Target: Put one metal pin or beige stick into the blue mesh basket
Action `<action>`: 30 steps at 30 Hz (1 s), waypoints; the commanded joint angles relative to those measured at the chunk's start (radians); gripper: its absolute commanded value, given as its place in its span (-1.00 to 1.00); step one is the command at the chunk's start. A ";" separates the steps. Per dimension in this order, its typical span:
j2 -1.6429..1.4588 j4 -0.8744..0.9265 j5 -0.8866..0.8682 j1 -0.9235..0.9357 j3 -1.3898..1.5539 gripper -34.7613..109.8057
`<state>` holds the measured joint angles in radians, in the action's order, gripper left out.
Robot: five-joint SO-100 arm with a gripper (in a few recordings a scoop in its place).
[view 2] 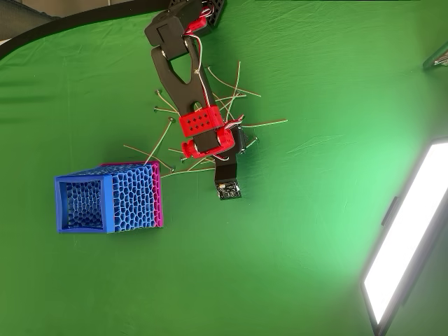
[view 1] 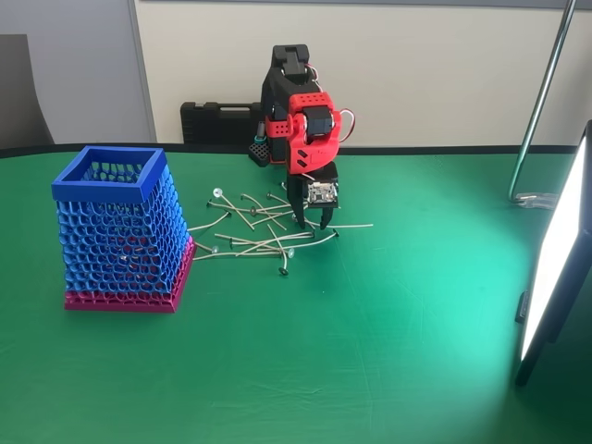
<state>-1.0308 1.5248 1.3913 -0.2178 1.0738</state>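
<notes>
Claw points straight down with fingers spread apart, tips among the scattered sticks on the green counter; blue mesh basket stands upright just left of the pile in the fixed view.

Your fixed view sits in front of the green felt-covered worktop, raised a little, looking across it toward the beige back wall, mid-distance. Your overhead view looks straight down on the same worktop, with the arm's base at the top edge. Both views share the red-and-black arm, the tall blue lattice basket with pink base and the bright light panel.
</notes>
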 commanded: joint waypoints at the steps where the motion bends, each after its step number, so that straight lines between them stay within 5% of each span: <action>1: -0.002 -0.003 -0.002 -0.005 -0.037 -0.25; 30: 0.034 -0.006 -0.008 -0.008 -0.072 -0.28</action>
<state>-0.9879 1.5248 1.3913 -0.2209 1.0400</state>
